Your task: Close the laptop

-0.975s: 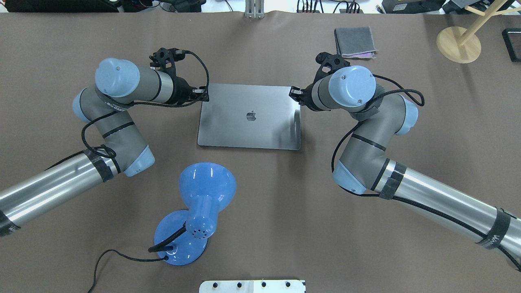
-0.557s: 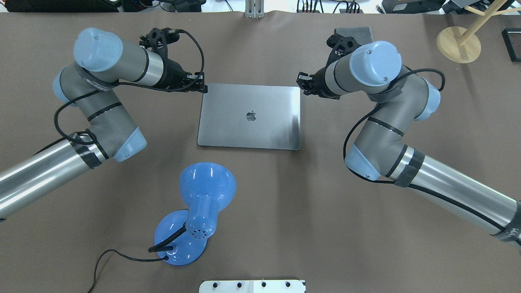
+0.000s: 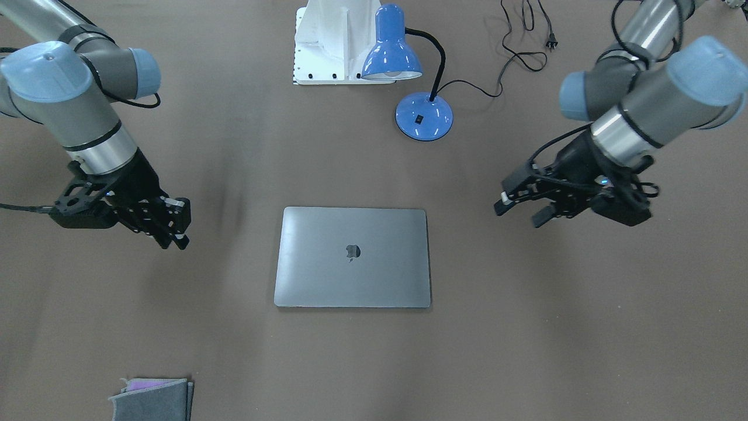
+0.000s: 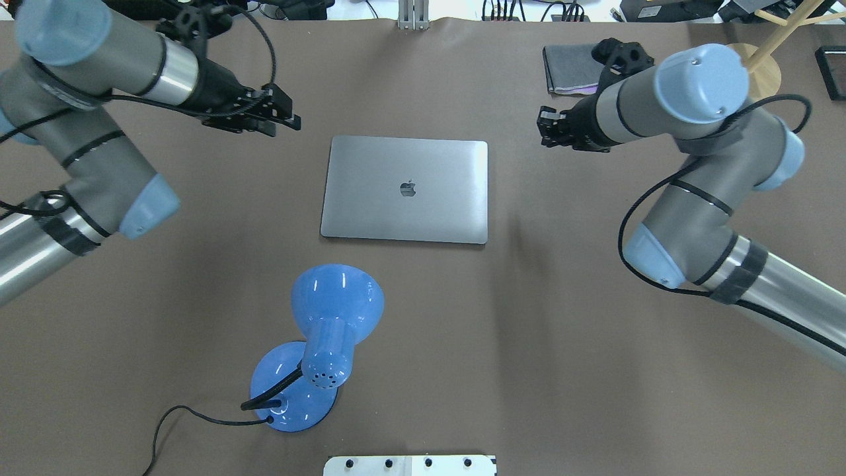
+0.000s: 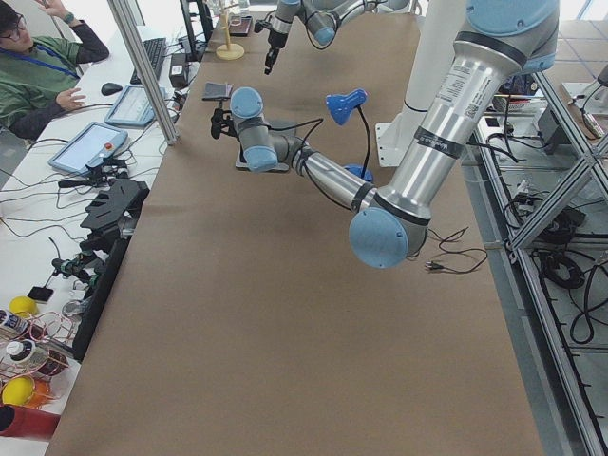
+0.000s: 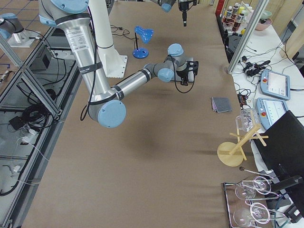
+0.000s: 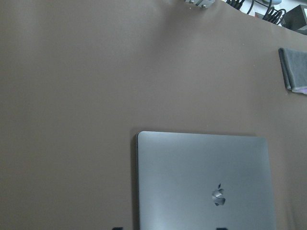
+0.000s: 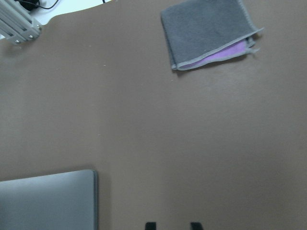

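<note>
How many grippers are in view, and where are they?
2. The left gripper hangs off the laptop's far left corner, the right gripper off its far right corner. Neither touches it.

Left wrist view: the left gripper (image 7: 169, 228) shows only as two fingertips (image 7: 117, 228), dark slivers on the bottom edge. That same edge cuts off the laptop (image 7: 201, 177) just ahead of them. The grey cloth (image 7: 293, 69), ahead and to the gripper's right, is clipped by the right edge.

Right wrist view: the right gripper (image 8: 172, 226) likewise shows only fingertips (image 8: 150, 225). To their left, one laptop corner is in frame.

Overhead view: the right arm hides part of the cloth beyond its gripper and part of the wooden stand's base.

Side views: both grippers are too small to judge, and the arms largely screen the laptop.

The lowered lid conceals the screen and keys.
</note>
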Motion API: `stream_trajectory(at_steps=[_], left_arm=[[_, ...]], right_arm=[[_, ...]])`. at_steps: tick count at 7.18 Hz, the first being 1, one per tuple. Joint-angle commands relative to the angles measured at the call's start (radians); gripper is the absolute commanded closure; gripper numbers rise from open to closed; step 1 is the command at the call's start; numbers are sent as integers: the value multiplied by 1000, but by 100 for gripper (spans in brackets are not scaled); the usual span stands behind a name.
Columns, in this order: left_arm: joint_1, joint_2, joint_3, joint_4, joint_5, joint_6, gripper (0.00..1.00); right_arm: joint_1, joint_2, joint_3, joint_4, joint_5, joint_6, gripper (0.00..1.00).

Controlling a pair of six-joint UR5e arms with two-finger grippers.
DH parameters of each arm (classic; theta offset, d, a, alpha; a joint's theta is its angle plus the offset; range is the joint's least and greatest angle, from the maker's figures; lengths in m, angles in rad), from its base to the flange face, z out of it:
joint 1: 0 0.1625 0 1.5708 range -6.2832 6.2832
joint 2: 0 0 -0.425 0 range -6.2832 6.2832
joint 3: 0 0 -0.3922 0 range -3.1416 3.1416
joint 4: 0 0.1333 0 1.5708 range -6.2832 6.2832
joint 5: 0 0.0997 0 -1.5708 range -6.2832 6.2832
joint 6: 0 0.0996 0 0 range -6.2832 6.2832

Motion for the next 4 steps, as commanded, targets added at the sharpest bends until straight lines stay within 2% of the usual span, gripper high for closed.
stream_trajectory(at_steps=[1,4], left_arm=[[-136,155,-24,98,-90,333,2],[-317,279,-27,420,-45,934,2]], right_arm=[[164,-188,104,-94,118,-302,0],[437,-443,117,-103,249,-788,0]])
